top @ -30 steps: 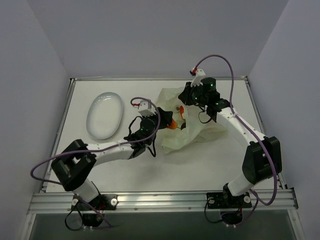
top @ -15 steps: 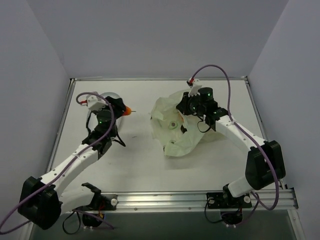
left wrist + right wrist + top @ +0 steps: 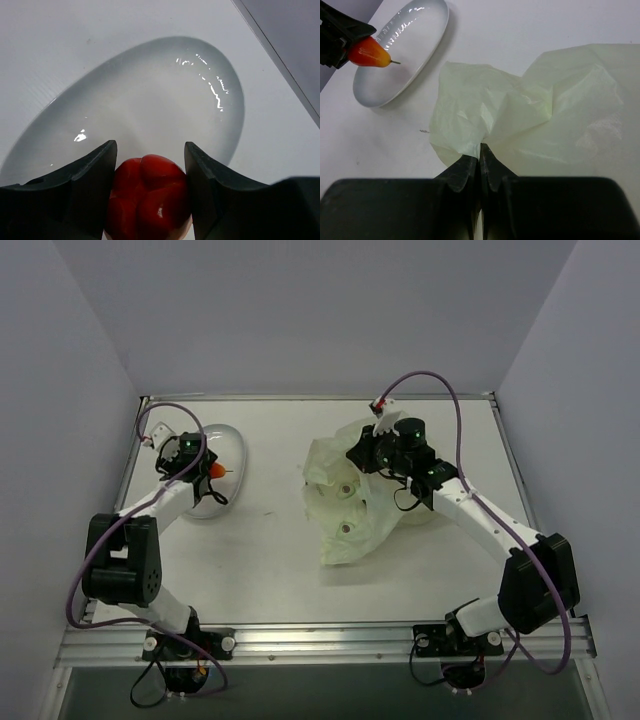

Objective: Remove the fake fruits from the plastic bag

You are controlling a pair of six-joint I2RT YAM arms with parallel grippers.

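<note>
My left gripper (image 3: 212,469) is shut on a red and orange fake fruit (image 3: 150,197) and holds it over the white oval dish (image 3: 150,100). The fruit also shows in the top view (image 3: 216,469) and in the right wrist view (image 3: 370,52). My right gripper (image 3: 362,452) is shut on a fold of the pale plastic bag (image 3: 350,502), pinching it between its fingertips (image 3: 481,156). The bag (image 3: 545,110) lies crumpled on the table. No other fruit shows; the bag hides its inside.
The white dish (image 3: 232,445) sits at the table's back left, and shows in the right wrist view (image 3: 415,35). The table's raised rim (image 3: 320,397) runs along the back and sides. Purple cables loop above both arms.
My left gripper carried the fruit from the bag leftward across the table to above the dish. My right gripper stayed on the bag and shifted it slightly.
</note>
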